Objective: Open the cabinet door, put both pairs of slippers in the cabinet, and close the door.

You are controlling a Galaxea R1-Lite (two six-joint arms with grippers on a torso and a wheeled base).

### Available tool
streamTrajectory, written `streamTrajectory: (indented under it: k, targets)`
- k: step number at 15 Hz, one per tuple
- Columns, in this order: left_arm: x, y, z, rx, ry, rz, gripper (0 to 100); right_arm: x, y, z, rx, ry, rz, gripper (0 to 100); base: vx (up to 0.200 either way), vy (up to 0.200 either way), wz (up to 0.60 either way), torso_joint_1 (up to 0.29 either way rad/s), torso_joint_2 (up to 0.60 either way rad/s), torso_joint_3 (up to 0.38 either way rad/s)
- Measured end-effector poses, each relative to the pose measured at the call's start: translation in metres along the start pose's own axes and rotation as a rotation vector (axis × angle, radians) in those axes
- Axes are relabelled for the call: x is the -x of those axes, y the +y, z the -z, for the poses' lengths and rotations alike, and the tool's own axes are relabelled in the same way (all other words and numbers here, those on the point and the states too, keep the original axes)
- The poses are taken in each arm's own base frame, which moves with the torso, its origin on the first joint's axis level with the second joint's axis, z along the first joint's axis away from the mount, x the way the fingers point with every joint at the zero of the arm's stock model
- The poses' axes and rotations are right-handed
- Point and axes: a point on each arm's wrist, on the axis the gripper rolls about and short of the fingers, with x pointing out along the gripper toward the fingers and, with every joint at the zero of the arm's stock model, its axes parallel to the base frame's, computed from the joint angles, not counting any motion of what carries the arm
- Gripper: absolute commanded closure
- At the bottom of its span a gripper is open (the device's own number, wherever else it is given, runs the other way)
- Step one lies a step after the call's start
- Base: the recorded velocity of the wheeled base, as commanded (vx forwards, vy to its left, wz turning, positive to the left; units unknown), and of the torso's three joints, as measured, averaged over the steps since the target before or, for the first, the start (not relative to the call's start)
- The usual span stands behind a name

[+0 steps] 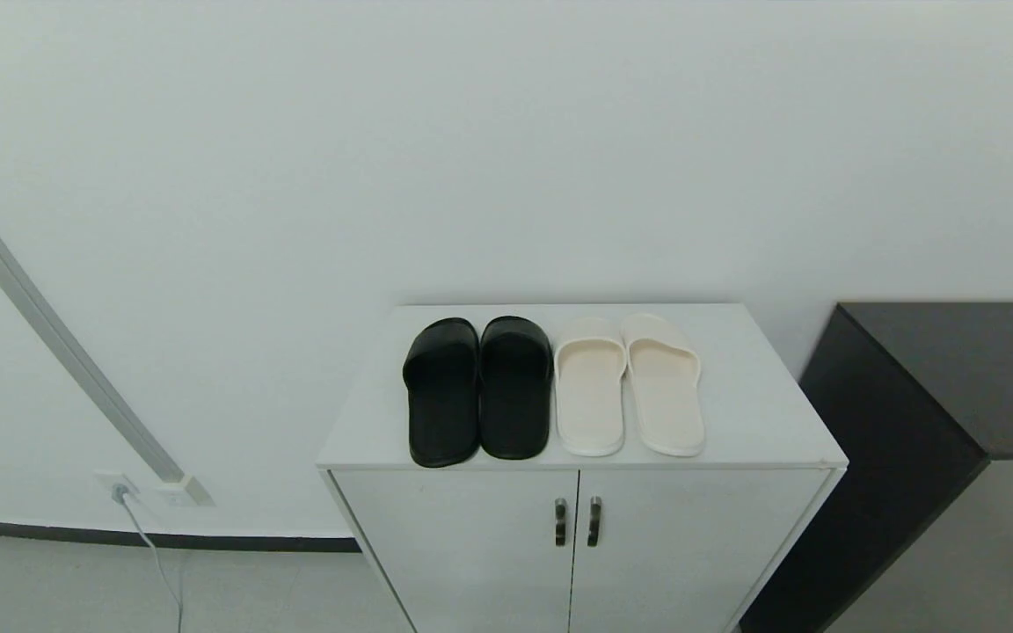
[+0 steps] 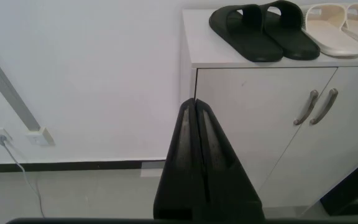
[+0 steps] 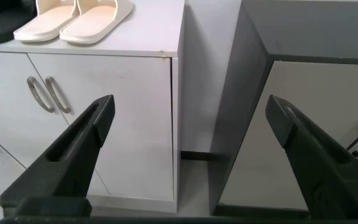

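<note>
The cabinet (image 1: 471, 554) has both doors closed. Black slippers (image 1: 477, 391) and white slippers (image 1: 628, 387) lie side by side on its top. The left gripper (image 2: 196, 109), jaws pressed together, and the right gripper (image 3: 190, 106), jaws spread wide, are both below the slippers and apart from them, touching nothing.

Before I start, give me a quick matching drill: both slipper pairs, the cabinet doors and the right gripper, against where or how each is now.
Things:
1. black slippers
2. cream slippers
3. cabinet doors
4. right gripper

Place or state:
A. open wide
B. closed
C. on the cabinet top, robot's right side
D. on the cabinet top, robot's left side

Pairs: 1-D, 2-C, 3-B, 4-A
</note>
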Motion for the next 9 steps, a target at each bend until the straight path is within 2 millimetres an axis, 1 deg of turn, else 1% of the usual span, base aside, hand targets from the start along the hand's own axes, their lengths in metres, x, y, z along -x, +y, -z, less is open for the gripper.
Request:
streamTrajectory:
  k: [5, 8, 9]
  targets:
    - [0.0000, 0.0000, 0.0000, -0.001, 0.000, 0.000, 100, 0.0000, 0.0000, 0.0000, 0.002, 0.000, -0.001, 0, 0.000, 0.000, 0.00, 0.000, 0.00, 0.000]
    - [0.0000, 0.0000, 0.0000, -0.001, 0.000, 0.001, 100, 0.0003, 0.0005, -0.0013, 0.065, -0.003, -0.024, 0, 0.000, 0.000, 0.00, 0.000, 0.00, 0.000]
    - [0.0000, 0.0000, 0.0000, -0.001, 0.000, 0.000, 100, 0.0017, 0.0003, -0.0095, 0.052, -0.018, -0.025, 0, 0.000, 0.000, 0.00, 0.000, 0.00, 0.000]
